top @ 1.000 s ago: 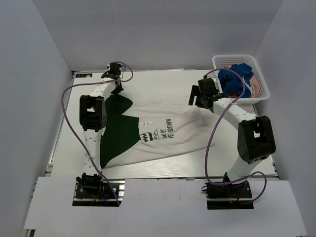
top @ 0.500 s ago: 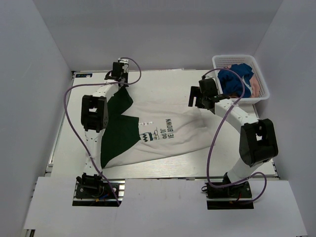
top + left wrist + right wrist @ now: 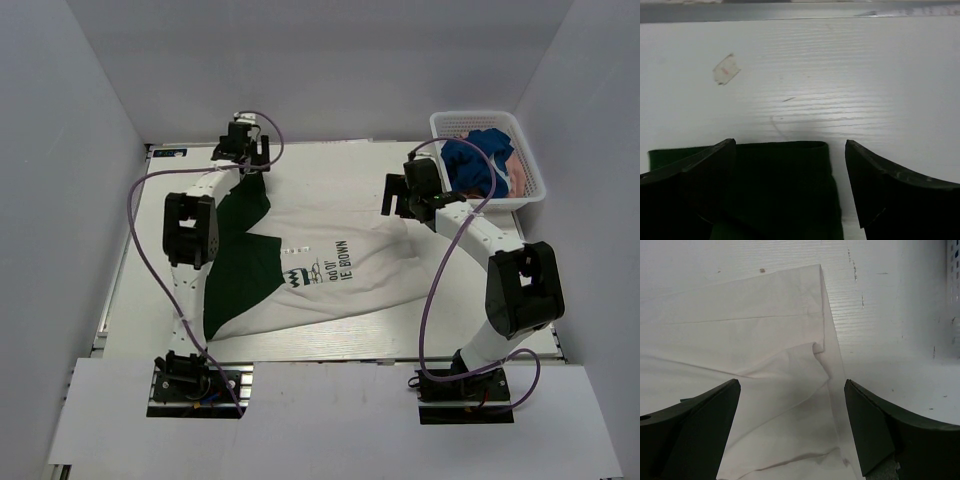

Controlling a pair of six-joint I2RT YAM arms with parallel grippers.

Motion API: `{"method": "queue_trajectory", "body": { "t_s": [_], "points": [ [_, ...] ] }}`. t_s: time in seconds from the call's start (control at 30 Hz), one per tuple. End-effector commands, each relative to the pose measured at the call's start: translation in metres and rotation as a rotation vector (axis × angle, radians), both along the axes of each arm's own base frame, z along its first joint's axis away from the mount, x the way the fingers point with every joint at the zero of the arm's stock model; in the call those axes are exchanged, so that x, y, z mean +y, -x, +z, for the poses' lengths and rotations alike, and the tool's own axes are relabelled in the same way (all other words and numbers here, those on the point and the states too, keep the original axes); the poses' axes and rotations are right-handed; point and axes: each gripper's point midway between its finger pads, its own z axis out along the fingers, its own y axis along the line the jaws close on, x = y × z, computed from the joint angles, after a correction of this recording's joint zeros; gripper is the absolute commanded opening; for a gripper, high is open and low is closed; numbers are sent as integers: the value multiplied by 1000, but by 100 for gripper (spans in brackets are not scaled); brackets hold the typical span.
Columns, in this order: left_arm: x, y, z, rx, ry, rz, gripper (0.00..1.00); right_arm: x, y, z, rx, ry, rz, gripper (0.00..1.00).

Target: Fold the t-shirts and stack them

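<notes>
A cream t-shirt [image 3: 335, 268] with dark green sleeves and black print lies spread on the white table. My left gripper [image 3: 250, 165] stands open at the far left, over the end of one green sleeve [image 3: 245, 205]. In the left wrist view that sleeve's cuff [image 3: 780, 180] lies flat between my open left gripper [image 3: 790, 145] fingers. My right gripper [image 3: 398, 200] hangs open above the shirt's cream right corner [image 3: 790, 325], and the right gripper [image 3: 791, 385] holds nothing. A blue t-shirt [image 3: 475, 160] and a pink one [image 3: 522, 178] lie bunched in the basket.
The white mesh basket [image 3: 470, 118] stands at the far right corner of the table, close to my right arm. A small scrap of tape [image 3: 726, 69] sticks to the table beyond the sleeve. White walls enclose the table on three sides.
My left gripper carried the green sleeve toward the far edge, then opened and let it go. The right arm barely shifted and stayed open.
</notes>
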Motion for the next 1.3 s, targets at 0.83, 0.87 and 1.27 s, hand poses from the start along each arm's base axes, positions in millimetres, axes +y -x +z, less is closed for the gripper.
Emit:
{"method": "queue_trajectory", "body": {
  "t_s": [0.83,0.87,1.27],
  "points": [
    [130,17,-30,160,392,406,62,-8,-18,-20,28,69,-43,90],
    [130,15,-29,150,394,404,56,-9,-18,-25,39,75,-52,90],
    [116,13,-33,123,413,292,0,-6,-60,-37,44,54,-122,90]
  ]
}}
